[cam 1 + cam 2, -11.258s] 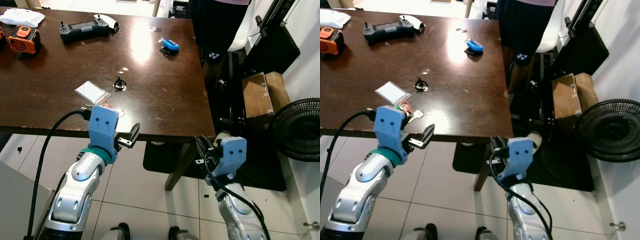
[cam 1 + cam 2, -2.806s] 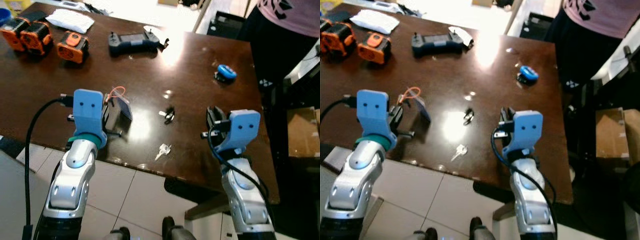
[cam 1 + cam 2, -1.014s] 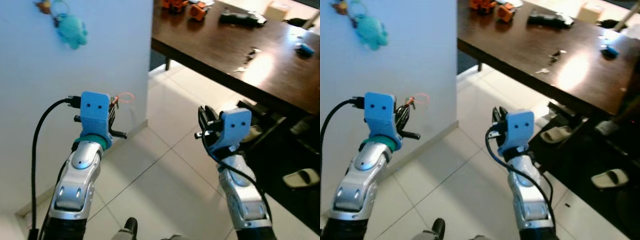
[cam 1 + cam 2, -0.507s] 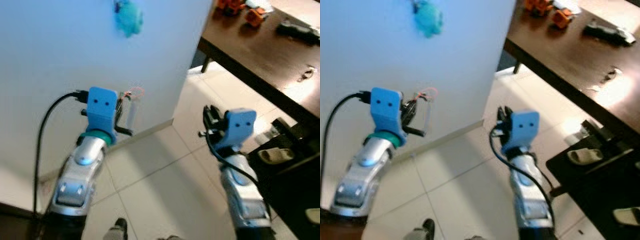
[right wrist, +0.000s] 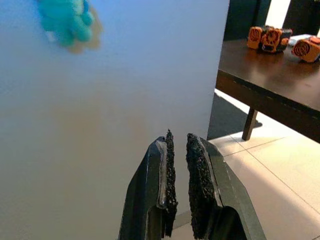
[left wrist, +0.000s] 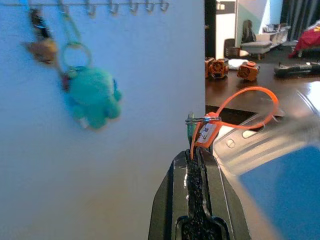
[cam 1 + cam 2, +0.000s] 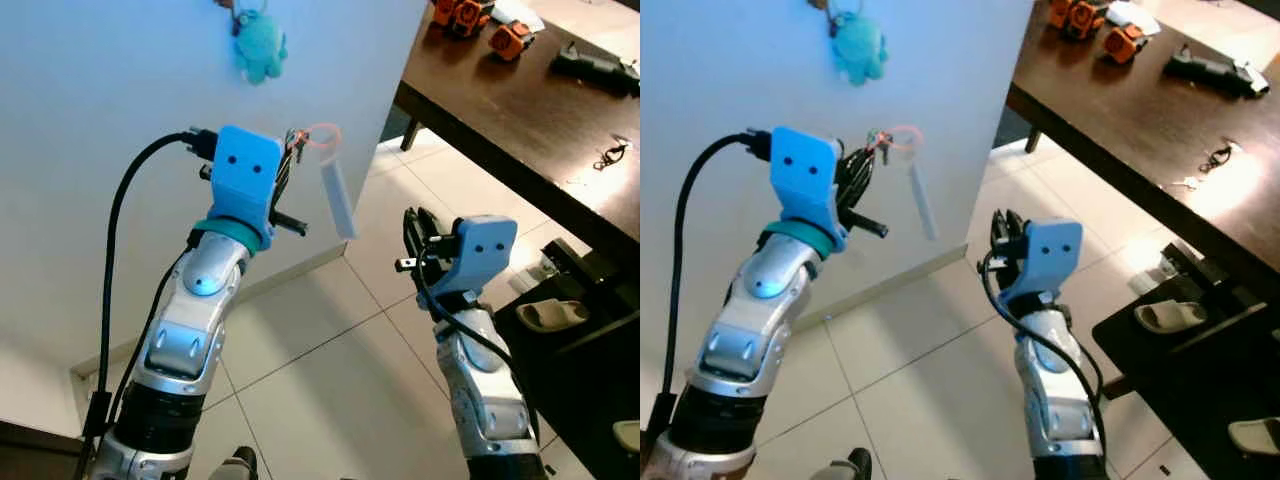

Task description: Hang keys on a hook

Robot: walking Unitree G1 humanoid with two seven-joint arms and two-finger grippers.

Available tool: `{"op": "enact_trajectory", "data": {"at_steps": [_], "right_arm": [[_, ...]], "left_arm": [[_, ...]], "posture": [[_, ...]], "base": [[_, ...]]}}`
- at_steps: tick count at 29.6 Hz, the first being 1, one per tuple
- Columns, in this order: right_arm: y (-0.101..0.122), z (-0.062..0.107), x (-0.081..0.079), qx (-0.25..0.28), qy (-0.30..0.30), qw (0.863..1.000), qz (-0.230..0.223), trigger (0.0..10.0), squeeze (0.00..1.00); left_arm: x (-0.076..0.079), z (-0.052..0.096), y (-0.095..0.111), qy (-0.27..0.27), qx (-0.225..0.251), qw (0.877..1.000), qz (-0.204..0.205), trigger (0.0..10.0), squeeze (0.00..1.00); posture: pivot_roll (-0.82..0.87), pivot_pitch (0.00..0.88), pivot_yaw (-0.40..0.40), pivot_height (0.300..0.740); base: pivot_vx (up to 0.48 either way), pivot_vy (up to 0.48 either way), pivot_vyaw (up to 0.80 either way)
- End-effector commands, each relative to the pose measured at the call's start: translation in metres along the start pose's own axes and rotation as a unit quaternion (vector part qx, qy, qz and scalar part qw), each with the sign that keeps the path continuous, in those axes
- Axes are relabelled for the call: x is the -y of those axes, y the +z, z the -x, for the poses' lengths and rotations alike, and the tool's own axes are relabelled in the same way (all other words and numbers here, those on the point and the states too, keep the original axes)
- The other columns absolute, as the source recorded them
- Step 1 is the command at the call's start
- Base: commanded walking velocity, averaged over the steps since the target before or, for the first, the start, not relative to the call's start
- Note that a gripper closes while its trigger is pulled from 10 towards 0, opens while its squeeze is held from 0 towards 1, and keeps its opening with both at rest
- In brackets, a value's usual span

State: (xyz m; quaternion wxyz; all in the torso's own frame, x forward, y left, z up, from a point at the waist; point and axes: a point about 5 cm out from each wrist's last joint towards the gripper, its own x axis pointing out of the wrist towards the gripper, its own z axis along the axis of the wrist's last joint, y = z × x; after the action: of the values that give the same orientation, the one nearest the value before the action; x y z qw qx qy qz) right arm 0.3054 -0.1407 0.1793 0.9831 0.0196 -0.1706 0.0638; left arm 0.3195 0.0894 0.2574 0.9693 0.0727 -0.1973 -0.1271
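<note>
My left gripper (image 7: 290, 165) is raised in front of the white wall panel (image 7: 120, 110) and is shut on the keys (image 6: 205, 134). Their orange loop (image 7: 322, 133) sticks up past the fingertips, and a clear card holder (image 7: 338, 200) hangs tilted below it. A row of small metal hooks (image 6: 112, 7) runs along the top of the panel. On it hang a teal plush keychain (image 7: 260, 45) and a brown charm (image 6: 41, 46), up and to the left of the gripper. My right gripper (image 7: 415, 240) is lower at the right, slightly open and holding nothing.
A dark wooden table (image 7: 520, 90) stands to the right with orange devices (image 7: 470, 18), a black controller (image 7: 590, 65) and loose keys (image 7: 607, 152) on it. Slippers (image 7: 550, 312) lie on a dark mat under it. Light floor tiles (image 7: 330, 370) spread below my arms.
My left arm has lifted the keys higher and closer to the wall, and the card holder has swung out to the right. The right arm has risen too.
</note>
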Motion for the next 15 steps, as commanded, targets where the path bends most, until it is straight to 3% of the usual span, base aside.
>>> {"op": "enact_trajectory", "data": {"at_steps": [1, 15], "right_arm": [[-0.0014, 0.0033, 0.0053, -0.003, -0.010, 1.000, 0.001, 10.0, 0.00], [-0.0039, 0.0031, 0.0030, -0.007, -0.002, 1.000, 0.000, 10.0, 0.00]], "left_arm": [[0.0051, -0.0016, -0.0022, -0.012, 0.000, 1.000, 0.005, 10.0, 0.00], [0.0042, -0.0028, 0.0028, -0.009, 0.012, 1.000, 0.006, 10.0, 0.00]], "posture": [[-0.06, 0.135, 0.004, 0.740], [-0.05, 0.134, -0.002, 0.740]], "base": [[0.465, 0.000, 0.00], [0.465, 0.000, 0.00]]}}
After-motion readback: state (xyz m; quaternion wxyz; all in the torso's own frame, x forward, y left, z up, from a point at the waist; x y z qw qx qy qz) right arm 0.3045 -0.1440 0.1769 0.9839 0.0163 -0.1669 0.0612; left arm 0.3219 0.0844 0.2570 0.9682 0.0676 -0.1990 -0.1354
